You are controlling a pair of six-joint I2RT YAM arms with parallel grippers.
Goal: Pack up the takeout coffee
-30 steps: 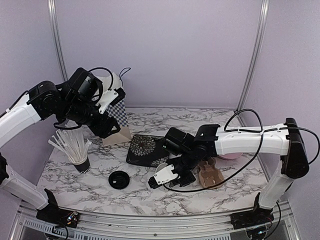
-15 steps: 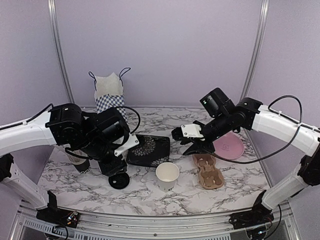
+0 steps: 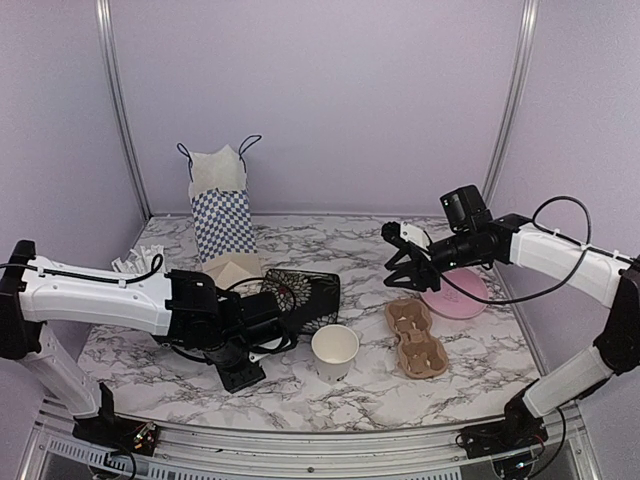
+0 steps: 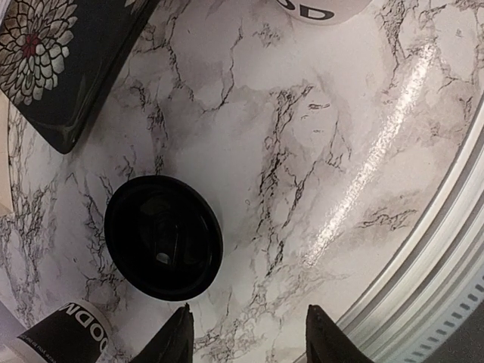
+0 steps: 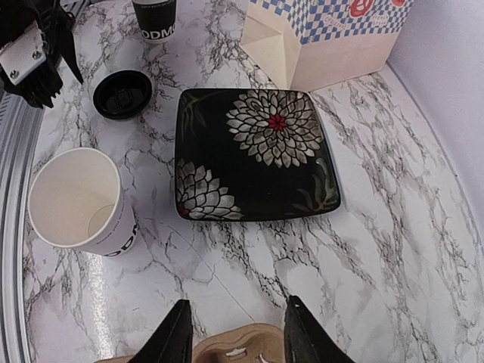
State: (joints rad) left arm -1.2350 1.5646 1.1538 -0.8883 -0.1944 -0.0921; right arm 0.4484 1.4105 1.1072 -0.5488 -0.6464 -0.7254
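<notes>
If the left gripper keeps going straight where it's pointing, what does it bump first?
Most likely the marble table, right beside the black lid. The left gripper points down, jaws open; the lid lies just off its line, though it could clip the rim.

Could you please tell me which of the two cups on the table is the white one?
The white cup standing open beside the flowered black plate; the other cup, past the loose lid, is black.
</notes>
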